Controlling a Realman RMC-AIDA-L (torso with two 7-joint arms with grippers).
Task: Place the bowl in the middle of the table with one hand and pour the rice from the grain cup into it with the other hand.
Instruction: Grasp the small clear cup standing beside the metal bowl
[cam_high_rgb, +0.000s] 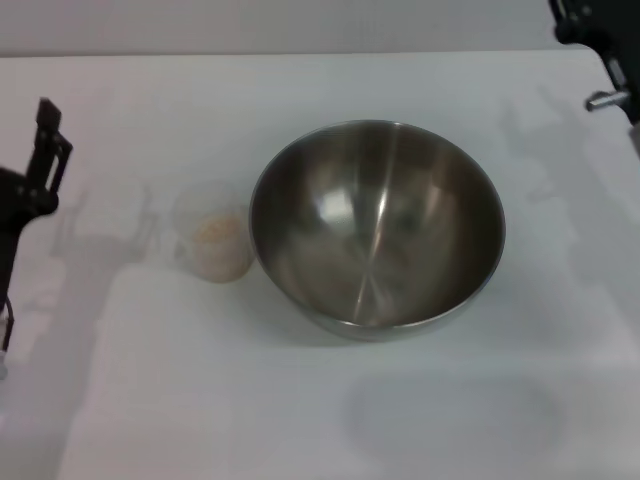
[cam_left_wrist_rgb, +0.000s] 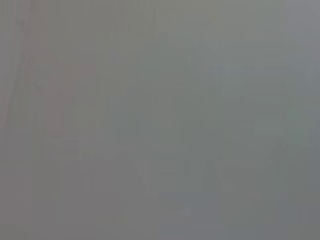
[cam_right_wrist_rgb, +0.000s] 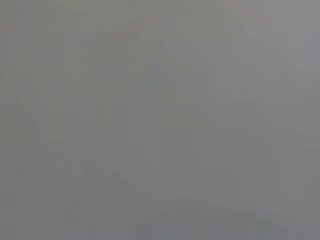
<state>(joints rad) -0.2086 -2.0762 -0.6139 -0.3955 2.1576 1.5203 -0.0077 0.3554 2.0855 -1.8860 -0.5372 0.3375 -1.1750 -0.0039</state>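
Steel bowl (cam_high_rgb: 377, 228) sits upright near the centre of the white table (cam_high_rgb: 200, 400); its shiny brushed inside holds nothing. Clear grain cup (cam_high_rgb: 213, 240) stands upright just beside the bowl's left rim, whether touching it is unclear. Beige rice (cam_high_rgb: 217, 236) fills the cup's lower part.

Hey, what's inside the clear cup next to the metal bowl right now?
The cup holds a low heap of pale rice, seen from above and through its frosted wall. The bowl beside it looks empty. How deep the rice goes cannot be told.
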